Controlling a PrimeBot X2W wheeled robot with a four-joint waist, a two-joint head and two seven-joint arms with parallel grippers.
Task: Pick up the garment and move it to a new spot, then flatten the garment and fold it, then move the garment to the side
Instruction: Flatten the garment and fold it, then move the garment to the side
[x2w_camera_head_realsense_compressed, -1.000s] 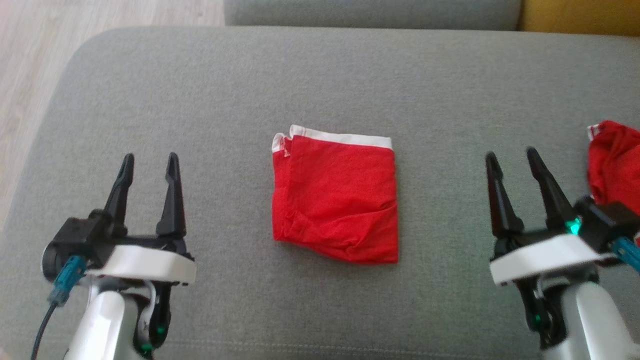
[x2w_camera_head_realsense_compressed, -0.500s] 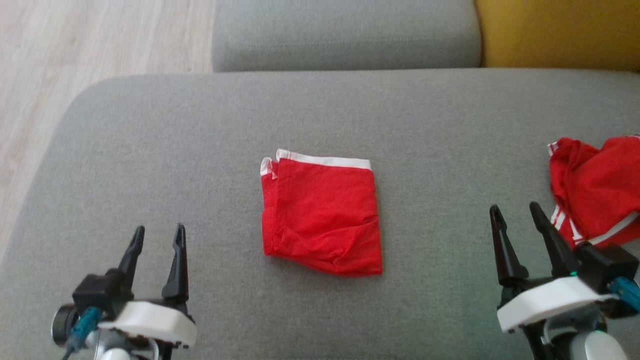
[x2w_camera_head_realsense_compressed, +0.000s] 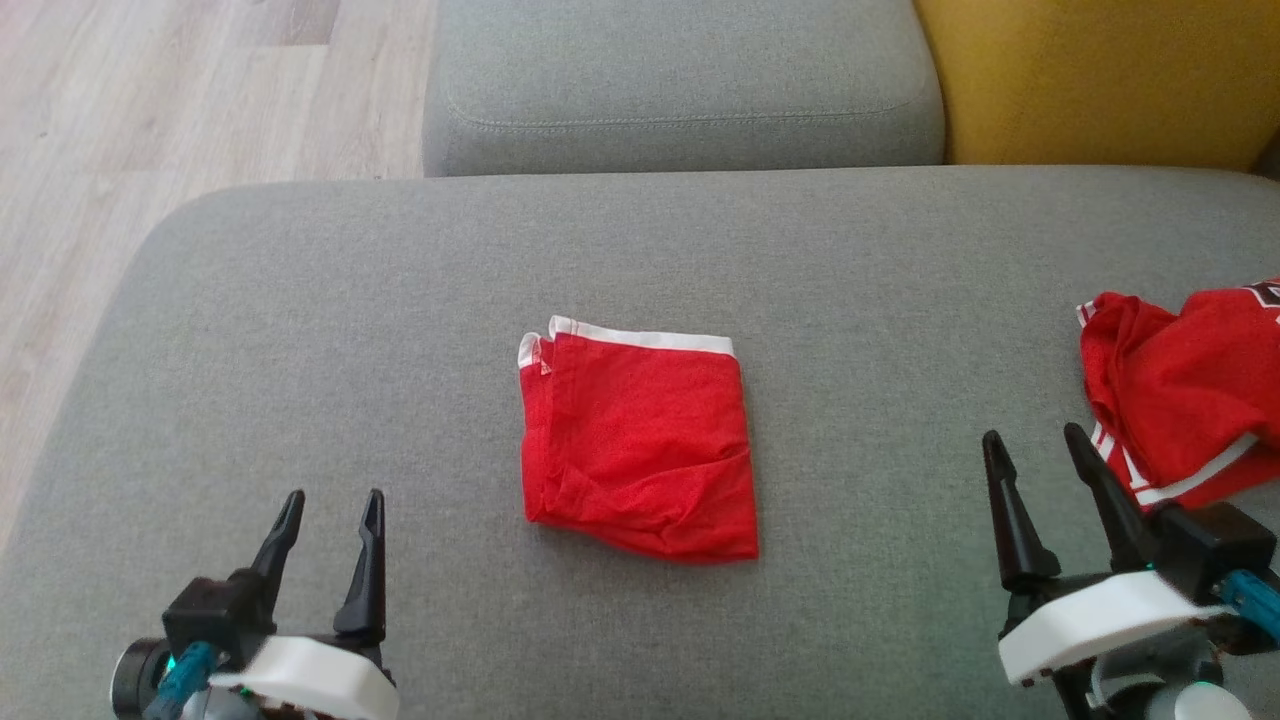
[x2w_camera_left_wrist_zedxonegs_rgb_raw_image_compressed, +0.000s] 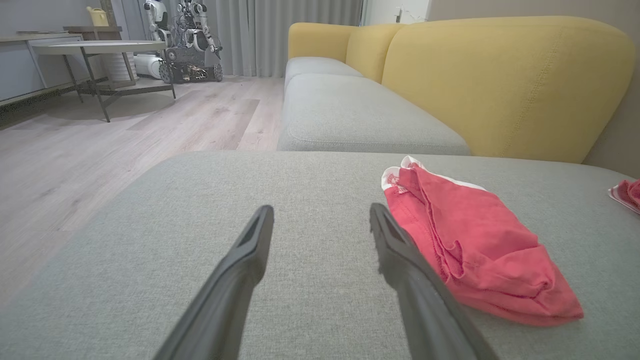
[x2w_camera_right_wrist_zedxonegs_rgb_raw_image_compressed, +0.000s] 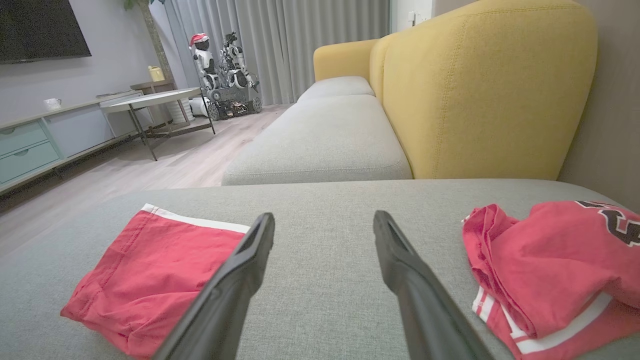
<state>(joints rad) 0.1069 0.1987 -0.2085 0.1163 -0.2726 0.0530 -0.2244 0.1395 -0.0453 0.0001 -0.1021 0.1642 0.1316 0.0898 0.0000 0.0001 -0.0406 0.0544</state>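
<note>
Lying flat near the middle of the head view, the folded red shorts (x2w_camera_head_realsense_compressed: 637, 445) rest on a wide grey seat cushion (x2w_camera_head_realsense_compressed: 400, 300), with their white waistband along the 12 o'clock edge. The left gripper (x2w_camera_head_realsense_compressed: 335, 497) hovers at 7 o'clock from the shorts, well apart from them, its two dark fingers spread wide and holding nothing. The right gripper (x2w_camera_head_realsense_compressed: 1031, 434) hangs at 4 o'clock, equally wide and empty. A crumpled red jersey (x2w_camera_head_realsense_compressed: 1180, 390) with white stripes sits just beside it, at 3 o'clock from the shorts. A second grey cushion (x2w_camera_head_realsense_compressed: 680, 90) lies at 12 o'clock, a yellow backrest (x2w_camera_head_realsense_compressed: 1100, 80) at 1 o'clock and pale wooden floor (x2w_camera_head_realsense_compressed: 150, 120) at 10 o'clock. In the left wrist view the open fingers point across the cushion, and the shorts lie at 3 o'clock from the tips, just beside the right-hand finger. A round-edged table (x2w_camera_left_wrist_zedxonegs_rgb_raw_image_compressed: 95, 47) and another robot (x2w_camera_left_wrist_zedxonegs_rgb_raw_image_compressed: 187, 45) stand at 11 o'clock, before grey curtains (x2w_camera_left_wrist_zedxonegs_rgb_raw_image_compressed: 290, 30). In the right wrist view the fingers stand wide over bare cushion, with the shorts at 8 o'clock and the jersey at 4 o'clock. A sideboard with drawers (x2w_camera_right_wrist_zedxonegs_rgb_raw_image_compressed: 30, 145) stands at 9 o'clock.
</note>
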